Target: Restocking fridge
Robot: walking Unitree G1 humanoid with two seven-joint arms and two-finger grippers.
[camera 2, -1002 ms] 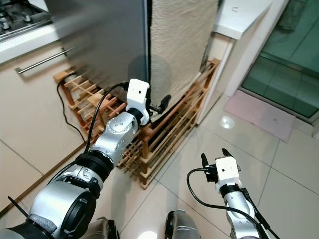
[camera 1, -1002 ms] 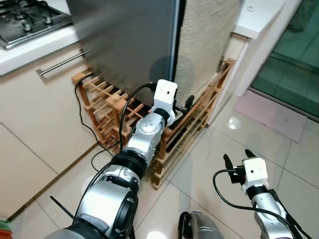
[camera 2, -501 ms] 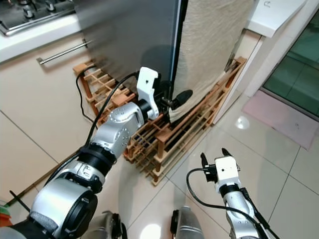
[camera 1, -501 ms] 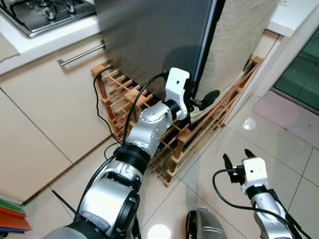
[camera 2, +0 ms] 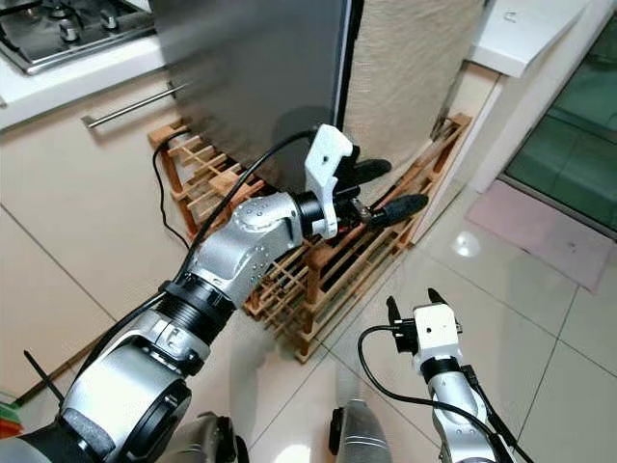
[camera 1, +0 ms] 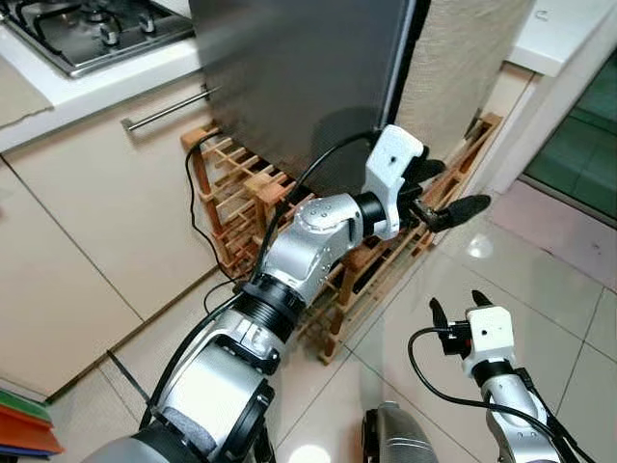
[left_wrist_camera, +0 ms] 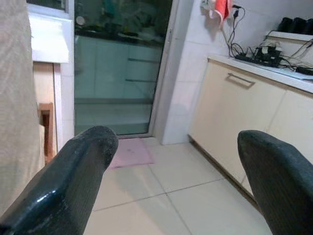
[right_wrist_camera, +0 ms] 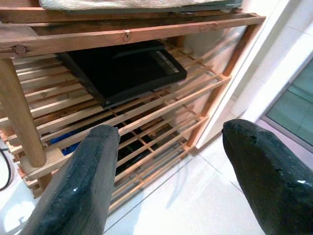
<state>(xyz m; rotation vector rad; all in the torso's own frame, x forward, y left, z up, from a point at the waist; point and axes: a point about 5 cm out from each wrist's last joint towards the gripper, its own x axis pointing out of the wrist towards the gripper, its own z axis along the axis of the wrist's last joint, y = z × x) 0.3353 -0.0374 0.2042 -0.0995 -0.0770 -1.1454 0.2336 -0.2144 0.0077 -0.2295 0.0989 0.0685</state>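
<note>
The fridge (camera 1: 299,77) has a dark grey door; a beige textured panel (camera 1: 461,53) stands beside it. Both rest on a low wooden rack (camera 1: 241,198). My left gripper (camera 1: 448,188) is held out in front of the fridge's lower edge, open and empty, fingers pointing out over the floor. In the left wrist view its fingers (left_wrist_camera: 73,186) frame the tiled floor and a glass door (left_wrist_camera: 117,78). My right gripper (camera 1: 458,304) hangs low over the tiles, open and empty. The right wrist view looks between the fingers (right_wrist_camera: 83,186) at the rack (right_wrist_camera: 122,34) and a black tray (right_wrist_camera: 122,71) on its slats.
A gas hob (camera 1: 82,34) sits on the white counter at the left, above a cream cabinet with a metal bar handle (camera 1: 169,108). A black cable (camera 1: 193,207) trails by the rack. A pink mat (camera 1: 569,227) lies before the glass door on the right. Coloured items (camera 1: 24,424) lie at bottom left.
My left gripper has swung right, away from the gap at the fridge door's edge, and now points out over the floor. The camera has shifted a little. The right arm has stayed put.
</note>
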